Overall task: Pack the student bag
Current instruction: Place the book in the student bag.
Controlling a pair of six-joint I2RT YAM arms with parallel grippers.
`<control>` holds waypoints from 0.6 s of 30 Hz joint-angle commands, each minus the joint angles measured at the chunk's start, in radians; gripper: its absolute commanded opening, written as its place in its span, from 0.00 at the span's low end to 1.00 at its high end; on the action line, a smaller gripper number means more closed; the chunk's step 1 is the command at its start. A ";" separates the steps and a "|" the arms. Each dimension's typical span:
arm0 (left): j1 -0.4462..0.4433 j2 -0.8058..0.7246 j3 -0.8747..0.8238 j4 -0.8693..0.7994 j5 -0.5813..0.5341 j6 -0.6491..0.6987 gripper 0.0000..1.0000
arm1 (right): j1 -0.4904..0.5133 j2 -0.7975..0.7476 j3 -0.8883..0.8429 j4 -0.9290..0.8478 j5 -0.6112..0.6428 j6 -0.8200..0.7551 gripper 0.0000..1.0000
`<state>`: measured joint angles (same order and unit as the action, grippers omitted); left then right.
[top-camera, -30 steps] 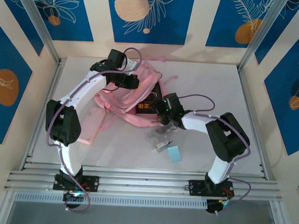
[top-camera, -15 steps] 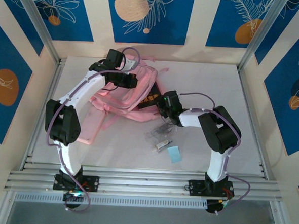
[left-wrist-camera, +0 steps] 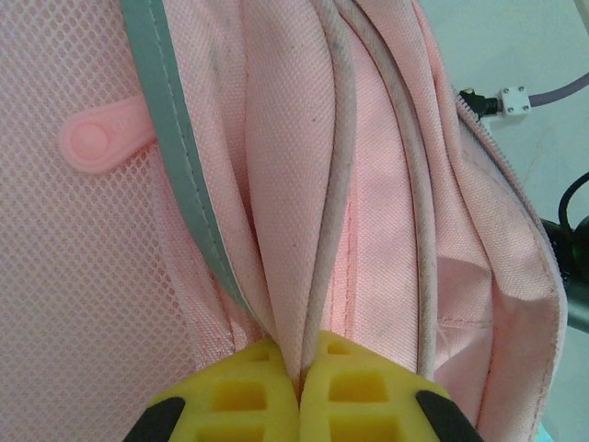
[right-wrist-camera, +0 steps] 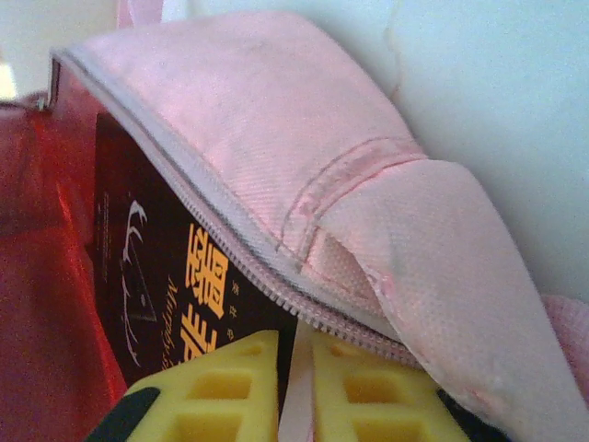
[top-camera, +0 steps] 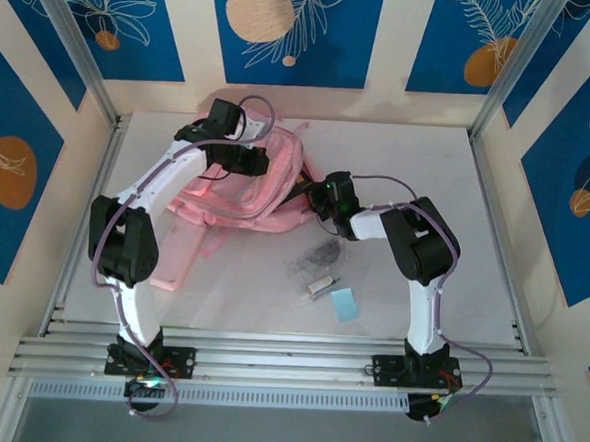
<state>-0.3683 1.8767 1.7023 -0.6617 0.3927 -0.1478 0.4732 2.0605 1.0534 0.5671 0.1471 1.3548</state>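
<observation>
While one pink bag [top-camera: 252,193] lies on the far middle of the table [top-camera: 427,189], two arms reach to it, one from each side. One black book [right-wrist-camera: 156,267] with orange lettering stands inside its open zip mouth. Three small things lie on the bare table nearer the arm bases, well apart from the bag: one crumpled clear packet [top-camera: 318,254], one small white item [top-camera: 318,286] and one pale blue card [top-camera: 345,304]. One long strap [top-camera: 177,264] trails from the bag toward the near left.

From above, the left arm crosses over the bag's left part and hides some of it. The right arm hides the mouth where the book sits.

At the bag's top, the left gripper [top-camera: 241,161] has its yellow pads [left-wrist-camera: 248,396] pressed together on a fold of pink cloth to the left of two grey cords [left-wrist-camera: 336,184]. Grey trim [left-wrist-camera: 175,138] and one round pink tab [left-wrist-camera: 97,143] lie to the left of that fold.

At the bag's right edge, the right gripper [top-camera: 320,194] has its pads [right-wrist-camera: 368,396] drawn almost together. A thin pale strip of the bag's zip edge is pinched between them. The book's corner is just left of them and the pink flap [right-wrist-camera: 276,120] arches above.
</observation>
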 commanded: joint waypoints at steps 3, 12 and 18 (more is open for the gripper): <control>-0.019 -0.006 0.022 0.032 0.184 0.039 0.00 | 0.001 0.040 0.050 -0.042 -0.170 -0.154 0.10; -0.019 0.028 0.061 0.002 0.221 0.063 0.00 | 0.001 0.129 0.187 0.002 -0.388 -0.265 0.17; -0.019 0.046 0.085 0.004 0.244 0.059 0.00 | -0.002 0.199 0.255 0.054 -0.481 -0.261 0.18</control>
<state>-0.3683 1.9282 1.7256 -0.6727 0.4747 -0.1219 0.4633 2.2086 1.2747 0.5835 -0.2348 1.1275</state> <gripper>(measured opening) 0.051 0.180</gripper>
